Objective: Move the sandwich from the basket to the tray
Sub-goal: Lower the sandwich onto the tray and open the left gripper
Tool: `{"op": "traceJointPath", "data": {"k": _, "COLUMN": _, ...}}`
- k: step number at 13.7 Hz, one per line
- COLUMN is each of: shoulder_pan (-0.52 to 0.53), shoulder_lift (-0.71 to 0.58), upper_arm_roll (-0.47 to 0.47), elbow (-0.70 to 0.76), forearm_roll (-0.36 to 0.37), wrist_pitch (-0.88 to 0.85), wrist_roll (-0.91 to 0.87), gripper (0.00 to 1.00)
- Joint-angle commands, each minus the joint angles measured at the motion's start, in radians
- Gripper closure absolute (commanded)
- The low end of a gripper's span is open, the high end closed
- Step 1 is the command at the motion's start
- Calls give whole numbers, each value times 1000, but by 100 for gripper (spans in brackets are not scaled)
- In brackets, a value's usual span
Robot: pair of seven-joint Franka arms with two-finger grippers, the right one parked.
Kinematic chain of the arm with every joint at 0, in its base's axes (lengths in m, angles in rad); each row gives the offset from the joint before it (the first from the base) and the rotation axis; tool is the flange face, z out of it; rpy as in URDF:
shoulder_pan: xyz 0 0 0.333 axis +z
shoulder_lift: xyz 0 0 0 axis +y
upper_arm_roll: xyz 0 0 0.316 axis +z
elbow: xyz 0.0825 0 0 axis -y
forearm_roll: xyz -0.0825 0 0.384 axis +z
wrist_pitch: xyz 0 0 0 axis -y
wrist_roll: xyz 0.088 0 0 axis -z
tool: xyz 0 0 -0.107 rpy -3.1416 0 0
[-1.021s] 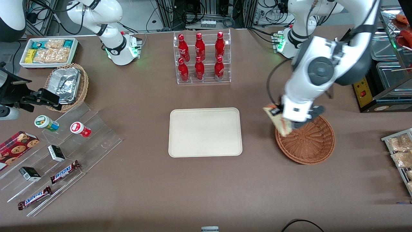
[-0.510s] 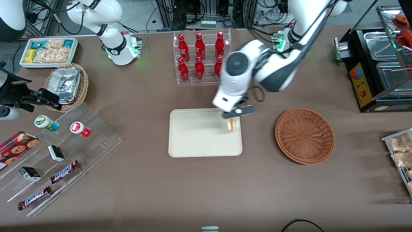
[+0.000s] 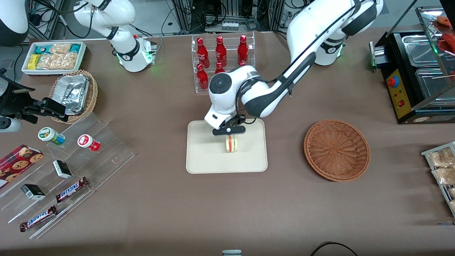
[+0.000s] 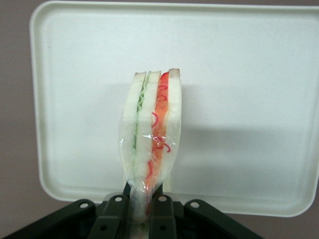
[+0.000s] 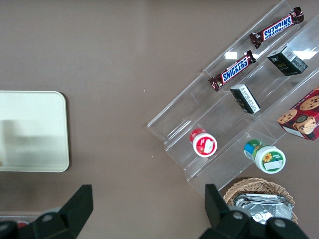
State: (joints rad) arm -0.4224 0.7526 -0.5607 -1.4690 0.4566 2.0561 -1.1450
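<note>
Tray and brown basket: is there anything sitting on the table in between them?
No. In the front view only bare brown tabletop lies between the tray and the basket. The gripper holds the sandwich above the tray.

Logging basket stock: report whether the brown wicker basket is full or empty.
Empty: the basket shows only bare weave. The gripper holds the sandwich over the tray.

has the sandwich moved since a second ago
Yes. The sandwich, shut in the gripper, went from over the basket toward the parked arm's end and now hangs over the tray.
</note>
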Motion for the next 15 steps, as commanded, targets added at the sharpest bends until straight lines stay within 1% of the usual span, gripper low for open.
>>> {"op": "traceJointPath", "data": {"k": 1, "shoulder_pan": -21, "shoulder_lift": 74, "upper_arm_roll": 5, "elbow": 59, "forearm_roll": 66, "wrist_pitch": 48, "wrist_roll": -19, "gripper": 100}}
{"op": "traceJointPath", "data": {"k": 3, "shoulder_pan": -45, "shoulder_lift": 123, "upper_arm_roll": 22, "elbow": 122, "forearm_roll": 71, "wrist_pitch": 55, "wrist_roll": -39, "gripper": 100}}
{"op": "traceJointPath", "data": {"k": 6, "shoulder_pan": -99, "shoulder_lift": 151, "upper_arm_roll": 97, "elbow": 167, "forearm_roll": 68, "wrist_pitch": 56, "wrist_roll": -51, "gripper": 100}}
{"op": "traceJointPath", "data": {"k": 7, "shoulder_pan": -101, "shoulder_lift": 146, "upper_arm_roll": 97, "elbow": 167, "forearm_roll": 66, "wrist_pitch": 56, "wrist_roll": -51, "gripper": 76}}
{"op": "traceJointPath", "data": {"k": 8, "shoulder_pan": -98, "shoulder_lift": 137, "upper_arm_roll": 97, "elbow": 167, "forearm_roll": 66, "wrist_pitch": 49, "wrist_roll": -50, "gripper": 31}}
{"op": "traceJointPath", "data": {"k": 9, "shoulder_pan": -93, "shoulder_lift": 120, "upper_arm_roll": 97, "elbow": 167, "forearm_roll": 62, "wrist_pitch": 39, "wrist_roll": -51, "gripper": 2}}
{"op": "traceJointPath", "data": {"k": 11, "shoulder_pan": -87, "shoulder_lift": 62, "upper_arm_roll": 96, "elbow": 165, "forearm_roll": 47, "wrist_pitch": -32, "wrist_roll": -50, "gripper": 1}}
{"op": "traceJointPath", "data": {"k": 13, "shoulder_pan": -85, "shoulder_lift": -19, "upper_arm_roll": 102, "elbow": 159, "forearm_roll": -47, "wrist_pitch": -118, "wrist_roll": -50, "gripper": 1}}
{"op": "traceJointPath", "data": {"k": 15, "shoulder_pan": -85, "shoulder_lift": -112, "upper_arm_roll": 162, "elbow": 156, "forearm_roll": -136, "wrist_pitch": -206, "wrist_roll": -39, "gripper": 1}}
